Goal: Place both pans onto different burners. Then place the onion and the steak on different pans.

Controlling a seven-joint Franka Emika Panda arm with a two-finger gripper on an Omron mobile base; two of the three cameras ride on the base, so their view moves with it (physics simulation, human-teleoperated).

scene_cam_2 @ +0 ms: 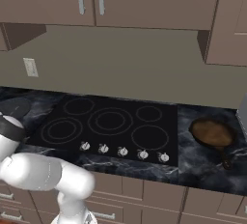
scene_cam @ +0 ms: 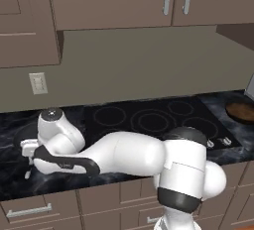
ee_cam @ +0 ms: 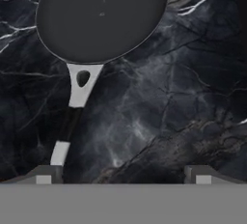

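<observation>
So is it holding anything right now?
No. The open end effector hovers above the counter near the dark pan's handle, gripping nothing.

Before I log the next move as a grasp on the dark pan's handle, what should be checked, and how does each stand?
1. Gripper open: ok, both tips stand wide apart.
2. Nothing held: ok, only counter shows between the tips.
3. Dark pan upright and empty: ok.
4. Silver handle between the tips: not ok, it ends at the left tip, off centre.
5. Burners free for a pan: ok.
6. Brown pan off the cooktop: ok, it sits on the counter to the right.
</observation>
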